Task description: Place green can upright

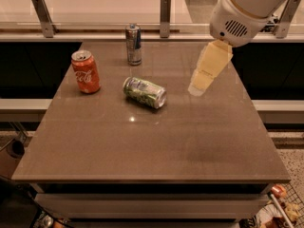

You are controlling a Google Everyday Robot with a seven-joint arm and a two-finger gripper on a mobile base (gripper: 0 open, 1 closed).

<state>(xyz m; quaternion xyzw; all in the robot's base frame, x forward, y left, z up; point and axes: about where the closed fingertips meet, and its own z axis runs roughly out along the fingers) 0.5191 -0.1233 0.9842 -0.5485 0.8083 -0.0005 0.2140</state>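
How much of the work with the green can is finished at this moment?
Nothing is done yet: the green can lies on its side on the table. In hand: the gripper hovers right of it in the view, apart from it. Left: grasp the can and stand it upright.

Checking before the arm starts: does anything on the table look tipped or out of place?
The green can lies on its side mid-table; the red can and slim silver can stand upright. No spill shows. The gripper hangs to its right, not touching.
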